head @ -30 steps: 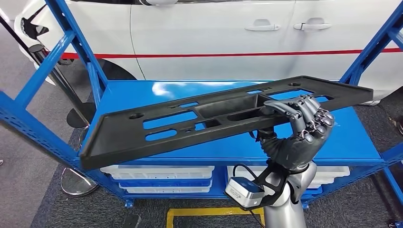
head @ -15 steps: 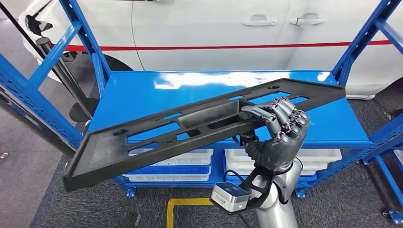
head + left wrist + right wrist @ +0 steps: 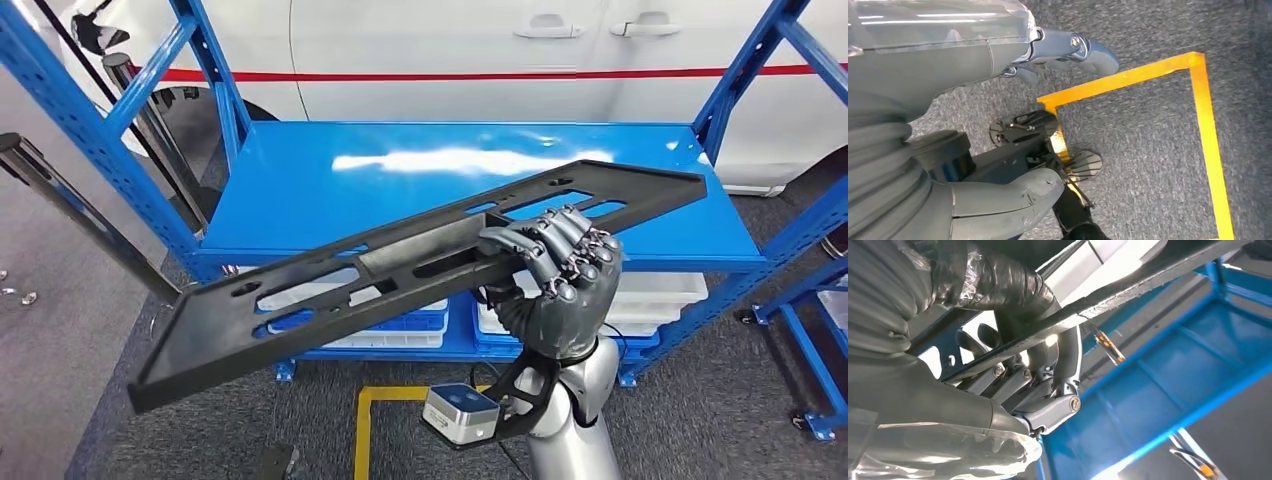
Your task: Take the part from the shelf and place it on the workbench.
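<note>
A: Where is the part (image 3: 400,270) at this moment?

B: Up in the air, in front of the blue shelf (image 3: 300,185). It is a long, flat, black panel with slots and round holes cut through it. It slants, its far right end over the shelf's top deck and its near left end hanging low, out past the shelf's front edge above the grey carpet (image 3: 90,400).

A: What holds it?

B: The right hand (image 3: 560,270). Its dark fingers (image 3: 570,240) curl over the panel's near edge, right of the middle, gripping it from below. In the right wrist view the fingers (image 3: 1043,385) wrap around the panel's edge (image 3: 1128,290), with blue shelf beams behind.

A: And the left hand (image 3: 998,200)?

B: It hangs over the carpet, holding nothing. The thumb (image 3: 1013,197) and one finger (image 3: 1078,50) are apart, so it looks open.

A: What else is around?

B: The shelf's top deck is bare blue metal with a glare on it. Under it sit white bins (image 3: 660,290). Behind the shelf stands a white car (image 3: 480,60) with a red stripe along its doors. Yellow tape (image 3: 400,400) marks the carpet near the robot, and a shiny metal pole (image 3: 90,230) leans at the left.
</note>
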Tool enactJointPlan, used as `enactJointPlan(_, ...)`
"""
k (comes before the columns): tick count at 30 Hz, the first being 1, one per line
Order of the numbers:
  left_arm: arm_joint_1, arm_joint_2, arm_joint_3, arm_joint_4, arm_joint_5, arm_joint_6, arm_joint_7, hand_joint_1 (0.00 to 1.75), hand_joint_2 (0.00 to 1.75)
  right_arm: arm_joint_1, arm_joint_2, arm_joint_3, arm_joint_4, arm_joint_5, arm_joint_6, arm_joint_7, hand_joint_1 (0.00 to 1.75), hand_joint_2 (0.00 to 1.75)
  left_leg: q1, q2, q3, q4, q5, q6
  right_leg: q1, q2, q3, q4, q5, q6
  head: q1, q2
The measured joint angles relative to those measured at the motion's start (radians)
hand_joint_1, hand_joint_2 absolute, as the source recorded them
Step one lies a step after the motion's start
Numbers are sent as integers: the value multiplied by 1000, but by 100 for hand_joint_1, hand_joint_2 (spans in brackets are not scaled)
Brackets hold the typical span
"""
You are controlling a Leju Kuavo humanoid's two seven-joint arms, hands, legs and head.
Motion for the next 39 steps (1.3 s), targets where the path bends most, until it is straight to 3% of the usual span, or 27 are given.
enactJointPlan(1, -1, -1, 0, 0, 0, -1, 2, 0, 175, 0, 0, 0, 0, 0, 0, 0, 171, 175, 1, 3, -8, -3, 13, 9, 0, 2, -7, 13, -19, 4, 0, 0)
enactJointPlan(2, -3, -1, 0, 0, -1, -1, 3, 0, 175, 0, 0, 0, 0, 1, 0, 0, 171, 175, 3, 6, -18, -7, 28, 18, 0, 5, -19, 45, -58, 6, 1, 0)
enactJointPlan(4, -7, -2, 0, 0, -2, -2, 5, 0, 175, 0, -1, 0, 1, 2, 0, 0, 171, 175, 2, 9, -47, -8, 55, 29, 0, 8, -51, 159, -167, 7, 1, 0)
enactJointPlan(5, -8, -2, 0, 0, -2, -2, 6, 0, 175, 0, -1, 0, 2, 2, 0, 0, 171, 175, 1, 10, -64, -7, 68, 29, 0, 9, -63, 223, -202, 8, 1, 0)
enactJointPlan(6, -8, -2, 0, 0, -2, -2, 6, 0, 175, 0, -1, 0, 3, 2, 0, 0, 171, 175, 0, 11, -83, -6, 82, 29, 0, 9, -65, 270, -213, 8, 1, 0)
enactJointPlan(8, -8, -2, 0, 0, -4, -2, 7, 0, 175, 0, -1, 0, 4, 4, 0, 0, 171, 175, -2, 12, -122, -1, 107, 26, 0, 9, -23, 275, -179, 6, 1, 0)
enactJointPlan(10, -8, -2, 0, 0, -7, -4, 8, 0, 175, -1, -1, 0, 5, 12, 0, 0, 171, 175, -4, 12, -155, 9, 128, 19, 2, 9, 82, 162, -154, 0, 1, 0)
enactJointPlan(12, -8, -2, 0, 0, -12, -6, 8, 0, 175, -2, 0, 0, 6, 21, 0, 0, 171, 175, -6, 11, -176, 21, 145, 10, 6, 10, 169, 40, -179, -7, 1, 0)
enactJointPlan(13, -9, -3, 0, 0, -14, -7, 8, 0, 175, -2, 0, 0, 6, 23, 0, 0, 171, 175, -6, 11, -180, 24, 154, 4, 9, 11, 187, 9, -191, -12, 0, 0)
enactJointPlan(15, -9, -3, 0, 0, -17, -11, 8, 0, 175, -3, 0, 0, 10, 24, 0, 0, 171, 175, -2, 10, -186, 25, 166, -7, 11, 9, 179, -2, -180, -26, 1, 0)
enactJointPlan(16, -9, -4, 0, 0, -18, -13, 9, 0, 175, -5, 0, 0, 13, 24, 0, 0, 171, 175, 0, 9, -193, 34, 154, -14, 10, 7, 171, -3, -169, -34, 0, 0)
enactJointPlan(18, -10, -6, 0, 0, -18, -17, 8, 0, 175, -12, 1, -2, 22, 21, 0, 0, 171, 175, 5, 7, -218, 103, 73, -26, 7, 4, 146, -6, -142, -47, 0, 0)
enactJointPlan(20, -11, -7, -1, 0, -18, -18, 8, 0, 175, -19, 2, -6, 31, 16, 0, 0, 171, 175, 8, 7, -246, 227, -23, -36, 8, 3, 113, -5, -115, -52, 0, 0)
enactJointPlan(21, -12, -7, -1, 0, -18, -18, 8, 0, 175, -21, 3, -8, 34, 14, 0, 0, 171, 175, 10, 7, -250, 278, -42, -39, 9, 3, 96, -4, -102, -51, 0, 0)
enactJointPlan(23, -12, -7, -1, 0, -18, -17, 8, 0, 175, -22, 3, -10, 41, 10, 0, 0, 171, 175, 10, 7, -215, 296, -17, -39, 9, 2, 62, -3, -76, -49, 0, 0)
enactJointPlan(25, -15, -7, -1, 0, -17, -17, 8, 0, 175, -23, 3, -10, 45, 9, 0, 0, 171, 175, 9, 6, -110, 180, 16, -31, 9, 3, 33, -2, -51, -44, -1, 0)
enactJointPlan(27, -20, -7, -1, -1, -17, -16, 8, 0, 175, -25, 4, -11, 47, 9, 0, 0, 171, 175, 4, 5, -6, 38, 2, -21, 9, 2, 19, -3, -29, -35, 0, 0)
enactJointPlan(28, -22, -7, -1, -1, -17, -16, 8, 0, 175, -25, 4, -11, 48, 9, 0, 0, 171, 175, 0, 4, 16, 0, -8, -16, 9, 1, 17, -5, -20, -29, 0, 0)
enactJointPlan(30, -23, -8, -1, -1, -16, -16, 7, 0, 175, -27, 4, -11, 50, 9, 0, 0, 171, 175, -2, 4, 14, -19, 3, -5, 7, 0, 15, -11, -3, -16, 0, 0)
enactJointPlan(31, -23, -9, -1, 0, -15, -16, 7, 0, 175, -27, 4, -13, 50, 9, 0, 0, 171, 175, -1, 7, 9, -25, 16, 3, 6, 2, 11, -7, -9, -12, 0, 0)
enactJointPlan(32, -23, -10, -1, 0, -15, -16, 7, 0, 175, -27, 4, -15, 51, 9, 0, 0, 171, 175, 1, 9, 1, -30, 30, 12, 6, 4, 2, 13, -35, -8, 0, 0)
enactJointPlan(33, -24, -11, -1, 0, -14, -16, 6, 0, 175, -27, 3, -18, 52, 10, 0, 0, 171, 175, 2, 12, -10, -33, 44, 19, 6, 7, -13, 51, -79, -6, 1, 0)
enactJointPlan(35, -26, -13, -1, 0, -14, -15, 6, 0, 175, -27, 3, -24, 54, 10, 0, 0, 171, 175, -1, 15, -41, -31, 68, 27, 3, 10, -45, 172, -182, -1, 1, 0)
enactJointPlan(36, -25, -14, -1, 0, -14, -15, 6, 0, 175, -27, 3, -27, 56, 10, 0, 0, 171, 175, -2, 15, -59, -29, 80, 26, 2, 11, -55, 232, -210, 2, 1, 0)
enactJointPlan(37, -25, -14, -1, 0, -14, -15, 6, 0, 175, -27, 3, -29, 57, 10, 0, 0, 171, 175, -3, 16, -78, -26, 92, 25, 0, 11, -55, 270, -212, 5, 1, 0)
enactJointPlan(38, -26, -14, -1, 0, -14, -15, 7, 0, 175, -27, 3, -31, 58, 10, 0, 0, 171, 175, -3, 17, -97, -22, 104, 22, -2, 10, -39, 277, -193, 7, 1, 0)
enactJointPlan(39, -26, -14, -1, 0, -14, -16, 7, 0, 175, -27, 3, -33, 60, 10, 0, 0, 171, 175, -2, 17, -116, -16, 114, 18, -5, 10, -6, 251, -164, 10, 1, 0)
